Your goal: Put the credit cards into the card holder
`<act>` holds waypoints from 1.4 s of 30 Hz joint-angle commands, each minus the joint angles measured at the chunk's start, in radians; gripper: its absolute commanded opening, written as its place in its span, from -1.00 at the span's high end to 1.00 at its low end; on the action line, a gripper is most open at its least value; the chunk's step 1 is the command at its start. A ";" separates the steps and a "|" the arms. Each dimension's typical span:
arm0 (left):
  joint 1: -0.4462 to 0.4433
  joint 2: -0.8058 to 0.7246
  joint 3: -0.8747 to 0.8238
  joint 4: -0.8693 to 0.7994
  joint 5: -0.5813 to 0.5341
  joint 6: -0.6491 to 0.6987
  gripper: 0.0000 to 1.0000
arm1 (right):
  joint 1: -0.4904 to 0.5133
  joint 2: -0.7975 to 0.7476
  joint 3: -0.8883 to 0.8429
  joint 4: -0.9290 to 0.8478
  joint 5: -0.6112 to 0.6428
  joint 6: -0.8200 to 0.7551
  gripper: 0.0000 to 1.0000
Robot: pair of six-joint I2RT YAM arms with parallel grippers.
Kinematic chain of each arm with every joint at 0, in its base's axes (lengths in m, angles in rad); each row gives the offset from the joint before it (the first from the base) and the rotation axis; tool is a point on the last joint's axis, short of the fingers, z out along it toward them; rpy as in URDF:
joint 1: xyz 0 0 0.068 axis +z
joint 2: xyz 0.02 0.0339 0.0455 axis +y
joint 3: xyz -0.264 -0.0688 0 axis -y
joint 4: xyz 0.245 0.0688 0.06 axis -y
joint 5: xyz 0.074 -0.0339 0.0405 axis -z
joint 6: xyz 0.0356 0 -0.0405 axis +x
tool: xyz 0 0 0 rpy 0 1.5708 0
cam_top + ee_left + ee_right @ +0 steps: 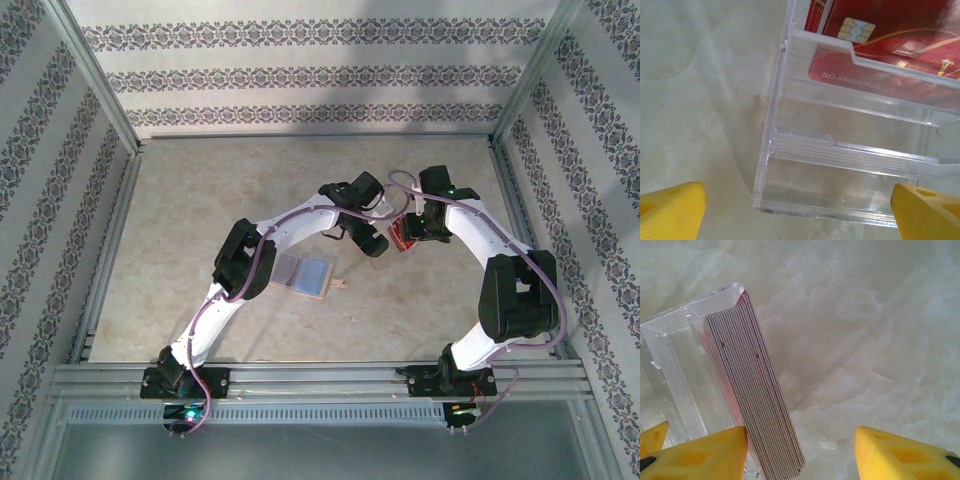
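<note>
It looks to me like a robotics lab test cell, not a lived-in room. The worktop [200,200] is a pale marble-look slab with bare aluminium posts [93,75] rising at its far corners. Patterned wallpaper panels [320,75] stand along its far and side edges like a stage set. A slotted metal rail [320,378] runs along the worktop's near edge. Bolted to it are a left arm [295,220] and a right arm [487,240], both trailing purple cables [398,182].

White link shells and black joint housings are noted on the left arm [208,328] and the right arm [480,240]. Lilac cables [265,255] are routed along both. The left claw [797,212] is fitted with yellow ribbed fingers [670,210]; yellow ones with recessed holes are seen on the right claw [800,455].
</note>
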 commanded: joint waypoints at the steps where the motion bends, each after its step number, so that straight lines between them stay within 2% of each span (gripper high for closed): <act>1: -0.020 0.016 -0.042 -0.088 -0.068 0.038 -0.89 | 0.005 -0.031 0.001 -0.032 0.039 -0.011 -0.14; 14: -0.021 0.024 -0.047 -0.087 -0.073 0.046 -0.89 | 0.007 -0.047 -0.008 -0.017 0.001 -0.012 -0.05; 19: -0.023 0.025 -0.046 -0.088 -0.065 0.043 -0.89 | 0.027 -0.018 -0.004 -0.028 -0.005 -0.028 -0.11; 27: -0.023 0.028 -0.043 -0.091 -0.064 0.041 -0.89 | 0.051 0.019 0.009 -0.069 0.065 -0.038 -0.15; 32: -0.023 0.025 -0.046 -0.089 -0.073 0.039 -0.89 | 0.048 0.002 0.002 -0.077 0.113 -0.033 -0.10; 42: -0.023 0.020 -0.057 -0.087 -0.075 0.049 -0.89 | 0.048 -0.035 -0.006 -0.073 0.120 -0.033 0.11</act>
